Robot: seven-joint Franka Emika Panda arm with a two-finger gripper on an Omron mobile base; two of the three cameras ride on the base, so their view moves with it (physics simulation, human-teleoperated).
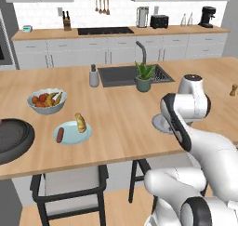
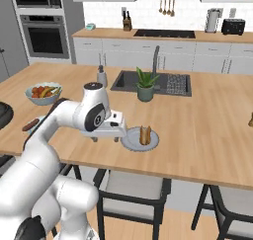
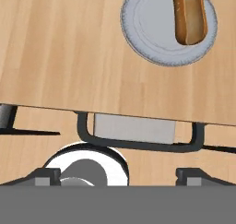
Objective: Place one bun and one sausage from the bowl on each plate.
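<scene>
Golden-tan bread is soft and light: when you take a bun, grip it across its middle and do not squeeze hard. Expect the sausage to be firmer, smooth and inclined to roll.

Your tool hangs with its jaws wide apart, holding nothing, just beside the near plate, which carries one bun. On the far plate lie a bun and the sausage. The bowl sits beyond that plate, well apart from the tool, on the worktop.
</scene>
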